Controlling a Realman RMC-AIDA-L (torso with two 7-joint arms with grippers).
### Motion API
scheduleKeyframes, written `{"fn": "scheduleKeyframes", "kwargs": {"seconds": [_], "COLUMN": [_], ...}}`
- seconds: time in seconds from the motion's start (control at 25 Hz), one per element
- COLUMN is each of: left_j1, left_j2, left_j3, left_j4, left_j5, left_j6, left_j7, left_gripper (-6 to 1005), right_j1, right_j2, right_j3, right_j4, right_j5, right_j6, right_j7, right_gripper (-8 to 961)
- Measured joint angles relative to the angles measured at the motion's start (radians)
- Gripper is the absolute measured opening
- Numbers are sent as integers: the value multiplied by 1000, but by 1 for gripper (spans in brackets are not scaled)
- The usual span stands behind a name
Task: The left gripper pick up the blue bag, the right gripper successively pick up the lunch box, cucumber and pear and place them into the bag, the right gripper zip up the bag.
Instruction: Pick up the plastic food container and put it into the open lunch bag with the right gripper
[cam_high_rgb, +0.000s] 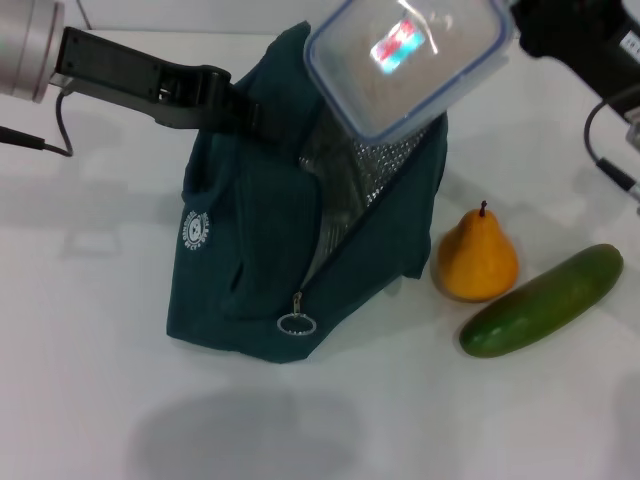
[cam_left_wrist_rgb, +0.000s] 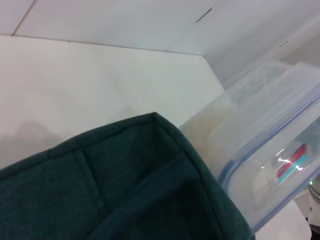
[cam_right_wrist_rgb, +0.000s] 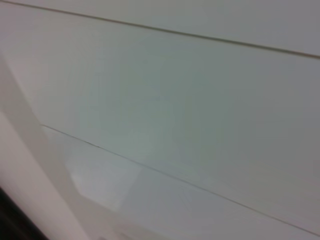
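Lunch box (cam_high_rgb: 408, 62) looms up front, tilted over the blue bag's (cam_high_rgb: 300, 240) open mouth, carried from two o'clock by the right gripper (cam_high_rgb: 522, 35), apparently clamped on it; left gripper (cam_high_rgb: 232, 100) pinches the bag's top edge.

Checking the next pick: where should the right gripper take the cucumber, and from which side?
Judging by its pose, mid-length from above, jaws across its narrow width. The cucumber lies flat and diagonal on the table, with the pear near its lower end, so the middle looks clearer.

The left hand (cam_high_rgb: 245, 108) reaches in from nine o'clock, arm level, closed on the blue bag (cam_high_rgb: 260, 270). The right hand (cam_high_rgb: 520, 30) enters from one o'clock, holding the lunch box (cam_high_rgb: 410, 60).
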Motion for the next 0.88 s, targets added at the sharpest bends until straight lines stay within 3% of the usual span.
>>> {"fn": "scheduleKeyframes", "kwargs": {"seconds": [0.28,0.88], "left_j1": [-2,-9], "left_j2": [1,-1], "left_j3": [0,2], "left_j4": [-24,-63], "left_j5": [-1,-26], "left_j6": [-4,-4], "left_j7": [11,29], "left_gripper": [40,39], "right_j1": [-11,113], "right_j2": [0,0], "right_j3": [4,11], "right_j4": [8,33], "right_j5": [-105,-287], "right_j6": [91,313], "right_j7": [-26,-27], "right_gripper": [163,176]}}
